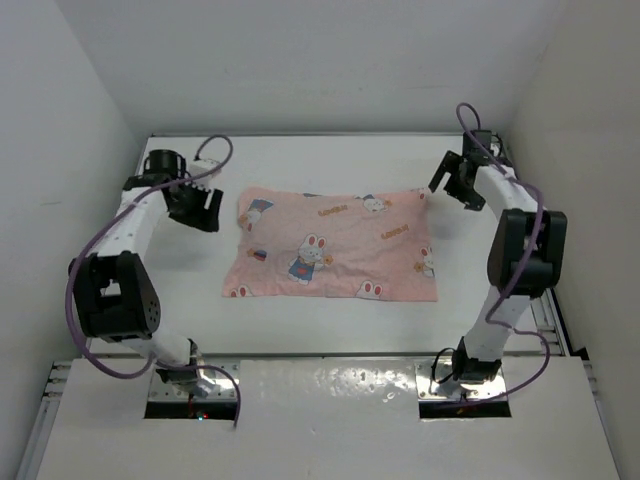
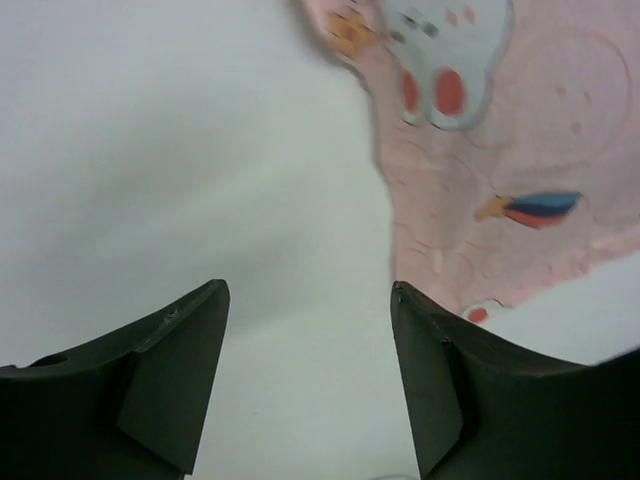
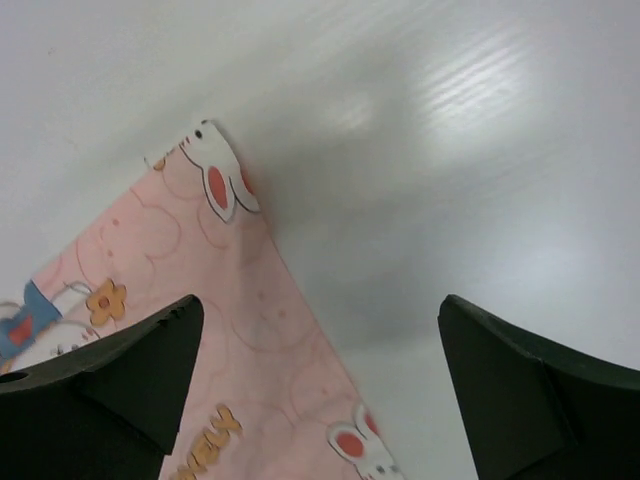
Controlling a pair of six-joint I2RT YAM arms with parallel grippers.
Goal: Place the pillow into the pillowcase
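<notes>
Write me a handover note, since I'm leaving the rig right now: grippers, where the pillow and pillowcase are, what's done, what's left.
Left gripper: open, empty, beside the far left corner of the thin pink rabbit-printed fabric pillowcase.
Right gripper: open wide, empty, over the case's far right corner.
Pillowcase: spread out on the white table between the arms.
Flat olive-grey pillow: not visible in any view. The case looks slightly plump, so the pillow is probably inside, but that is unconfirmed.
Left to do: check the case's open end for any grey showing, and tuck it in if so.
</notes>
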